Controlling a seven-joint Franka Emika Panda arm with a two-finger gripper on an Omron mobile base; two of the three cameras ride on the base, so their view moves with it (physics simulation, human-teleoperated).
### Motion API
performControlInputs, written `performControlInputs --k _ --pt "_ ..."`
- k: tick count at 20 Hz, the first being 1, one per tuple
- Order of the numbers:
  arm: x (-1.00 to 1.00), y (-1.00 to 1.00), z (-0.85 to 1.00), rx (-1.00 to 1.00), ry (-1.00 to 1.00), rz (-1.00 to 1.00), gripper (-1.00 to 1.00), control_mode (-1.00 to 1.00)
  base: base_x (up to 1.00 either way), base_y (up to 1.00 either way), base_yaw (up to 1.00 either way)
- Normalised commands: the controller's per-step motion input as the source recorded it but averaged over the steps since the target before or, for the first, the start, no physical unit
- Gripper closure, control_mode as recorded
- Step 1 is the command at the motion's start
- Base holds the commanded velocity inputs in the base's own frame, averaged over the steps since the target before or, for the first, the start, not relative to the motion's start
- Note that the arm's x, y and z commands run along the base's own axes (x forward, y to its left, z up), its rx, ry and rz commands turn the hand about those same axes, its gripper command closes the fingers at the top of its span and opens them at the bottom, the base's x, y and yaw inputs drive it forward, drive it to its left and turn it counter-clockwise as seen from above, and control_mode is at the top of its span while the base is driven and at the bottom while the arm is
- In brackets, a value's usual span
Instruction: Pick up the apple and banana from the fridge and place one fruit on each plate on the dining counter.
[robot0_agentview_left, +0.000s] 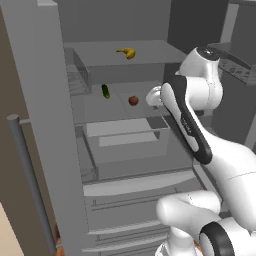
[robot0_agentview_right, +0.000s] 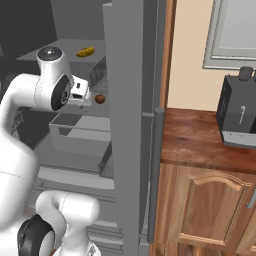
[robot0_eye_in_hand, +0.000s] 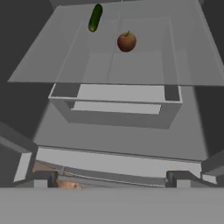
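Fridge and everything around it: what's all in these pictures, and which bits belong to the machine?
fridge: one, grey, doors open, shelves and drawers showing
banana: one, yellow, upper shelf
apple: one, reddish-brown, middle shelf
vegetable: one, dark green, middle shelf, left of the apple, apart from it
door handles: two, grey, long, upright
wall counter: one, reddish-brown wood top, right of the fridge
black appliance: one, on that counter
arm: one, white with dark joints
pincer: one, open, empty, short of the apple
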Motion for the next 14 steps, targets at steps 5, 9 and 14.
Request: performControlInputs --k 5,9,14 --pt "0.09 0.35 0.44 0.0 -0.01 0.0 -1.0 -1.0 0.0 0.0 0.0" --pt "0.24 0.04 0.37 0.0 -0.01 0.0 -1.0 -1.0 0.0 0.0 0.0" --pt "0.26 -0.01 0.43 0.03 -0.03 0.0 -1.0 -1.0 0.0 0.0 0.0"
